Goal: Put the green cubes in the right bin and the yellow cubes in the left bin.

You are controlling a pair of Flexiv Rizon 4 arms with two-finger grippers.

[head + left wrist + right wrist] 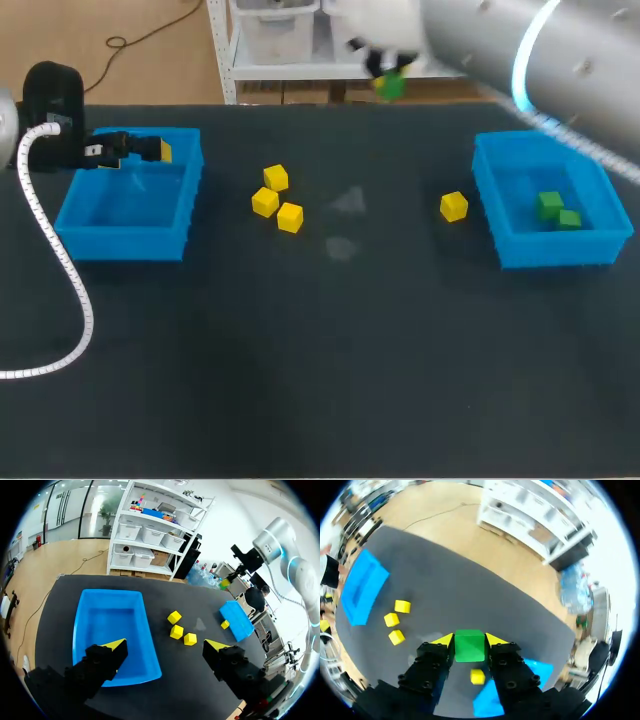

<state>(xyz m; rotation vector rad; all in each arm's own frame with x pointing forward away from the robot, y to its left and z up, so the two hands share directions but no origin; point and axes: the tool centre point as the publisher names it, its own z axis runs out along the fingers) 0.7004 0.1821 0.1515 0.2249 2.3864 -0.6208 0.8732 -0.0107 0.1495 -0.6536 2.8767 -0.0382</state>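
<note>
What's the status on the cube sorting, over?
Right hand shut on green cube, held high. Left hand open over empty left bin. Four yellow cubes loose on table; right bin looks unobstructed.

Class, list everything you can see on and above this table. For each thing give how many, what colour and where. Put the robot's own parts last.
table: one, black, under everything.
left bin: one, blue, at the table's left, no cubes inside.
right bin: one, blue, at the table's right.
yellow cubes: four, yellow, three clustered right of the left bin, one just left of the right bin.
green cubes: three, green, two in the right bin, one held in the air.
left claw: one, yellow-tipped, open above the left bin.
right claw: one, yellow-tipped, shut on a green cube, raised over the table.
</note>
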